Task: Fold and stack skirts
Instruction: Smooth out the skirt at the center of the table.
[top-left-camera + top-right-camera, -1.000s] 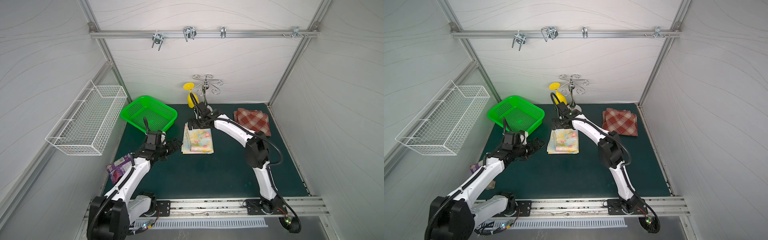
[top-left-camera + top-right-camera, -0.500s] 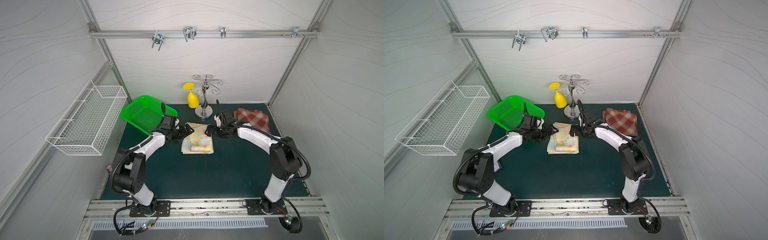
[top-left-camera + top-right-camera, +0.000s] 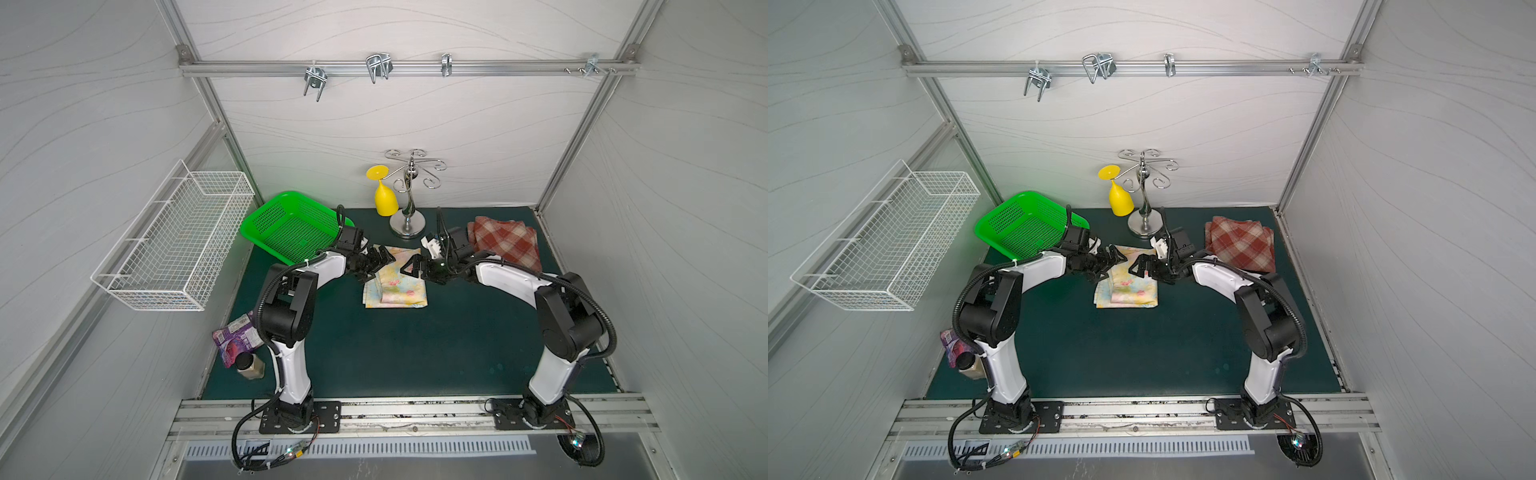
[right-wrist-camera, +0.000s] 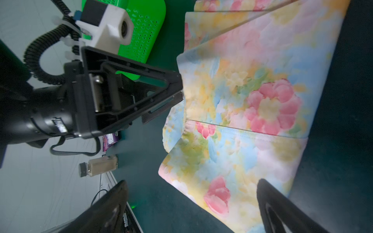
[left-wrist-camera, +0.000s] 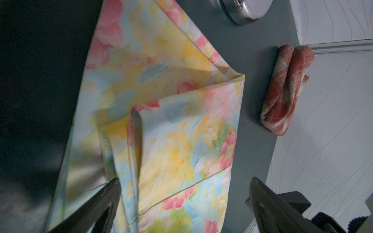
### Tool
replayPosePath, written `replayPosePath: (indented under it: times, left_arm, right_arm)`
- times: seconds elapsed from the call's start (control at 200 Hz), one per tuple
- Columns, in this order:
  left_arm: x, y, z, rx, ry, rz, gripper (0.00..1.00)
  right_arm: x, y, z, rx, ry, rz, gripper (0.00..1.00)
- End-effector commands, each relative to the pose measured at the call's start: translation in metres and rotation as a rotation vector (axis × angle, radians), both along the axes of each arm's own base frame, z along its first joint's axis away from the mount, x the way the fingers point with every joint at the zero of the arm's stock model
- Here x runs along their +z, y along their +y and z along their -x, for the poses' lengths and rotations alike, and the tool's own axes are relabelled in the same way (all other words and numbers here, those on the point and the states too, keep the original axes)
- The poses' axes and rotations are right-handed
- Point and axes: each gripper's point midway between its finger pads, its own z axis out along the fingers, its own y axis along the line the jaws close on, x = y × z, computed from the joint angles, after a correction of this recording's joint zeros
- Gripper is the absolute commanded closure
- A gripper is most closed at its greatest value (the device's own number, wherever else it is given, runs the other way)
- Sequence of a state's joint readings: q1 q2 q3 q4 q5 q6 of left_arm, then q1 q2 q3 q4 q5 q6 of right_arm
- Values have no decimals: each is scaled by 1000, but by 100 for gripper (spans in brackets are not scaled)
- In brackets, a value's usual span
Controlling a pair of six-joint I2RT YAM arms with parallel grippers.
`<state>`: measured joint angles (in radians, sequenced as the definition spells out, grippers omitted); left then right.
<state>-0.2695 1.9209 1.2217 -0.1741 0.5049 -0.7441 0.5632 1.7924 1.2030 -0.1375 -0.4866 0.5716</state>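
Two skirts on the mat (image 3: 415,353), and you're holding neither. The floral skirt (image 3: 395,282) lies flat mid-mat, a bit toward the far side. It is folded into a rough rectangle, with layered edges showing along its left side. The plaid skirt (image 3: 505,241) sits folded in the far right corner, well apart from it, so the stack isn't made yet.

The left gripper (image 3: 381,262) hangs over the floral skirt's far left corner and the right gripper (image 3: 411,268) over its far right corner, tips facing each other. Both sets of jaws are spread wide with nothing between them. The left wrist view shows cloth below the open fingers (image 5: 109,201), no pinch. Can't tell whether any tip touches the fabric.

My read: the mirrored placement sets you up for a two-handed corner grab, either another fold toward the near side or a lift onto the plaid.

Thin cloth in several layers, so bite all layers at the edge or the fold opens.

The green basket (image 3: 291,226) is just left of the left gripper and the metal stand (image 3: 409,226) is just beyond the skirt's far edge. Mind both.
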Motion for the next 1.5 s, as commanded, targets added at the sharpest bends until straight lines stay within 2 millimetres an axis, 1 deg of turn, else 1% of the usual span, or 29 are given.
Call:
replayPosePath:
  times: [0.0, 0.135, 0.325, 0.535, 0.605, 0.76, 0.946, 1.061, 1.126, 1.266, 1.336, 1.406, 1.496]
  left_arm:
    - [6, -5, -17, 1, -40, -2, 1]
    - [-6, -5, -20, 8, -19, -11, 1]
    - [-4, -1, -27, 21, -33, -44, 1]
    - [-2, -3, -37, 16, -38, -55, 1]
    - [-4, -5, -41, 13, -35, -52, 1]
    - [-13, -7, -45, 10, -20, -53, 1]
    - [-20, -9, -49, 8, -9, -48, 1]
    - [-21, -9, -51, 8, -7, -50, 1]
    - [-19, -10, -53, 6, -11, -49, 1]
    - [-19, -13, -55, 3, -9, -30, 1]
    - [-13, -15, -55, -1, -17, -16, 2]
    - [-4, -15, -51, -2, -29, -12, 2]
    - [9, -7, -44, 5, -59, -36, 2]
  right_arm:
    - [0, 11, 1, 36, 10, -49, 1]
    - [-13, 18, 5, 52, 27, -42, 1]
    - [-34, 30, 22, 81, 54, -19, 1]
    - [-40, 37, 40, 99, 58, -23, 1]
    - [-40, 38, 44, 105, 57, -26, 1]
    - [-46, 43, 55, 128, 70, -16, 1]
    - [-57, 41, 69, 139, 79, 5, 1]
    - [-60, 46, 76, 158, 84, -3, 1]
    - [-61, 50, 81, 172, 82, -3, 1]
    - [-60, 56, 81, 186, 70, 4, 1]
    - [-57, 57, 80, 194, 62, 9, 1]
    - [-53, 58, 78, 197, 49, 9, 1]
    - [-43, 55, 75, 196, 16, 9, 1]
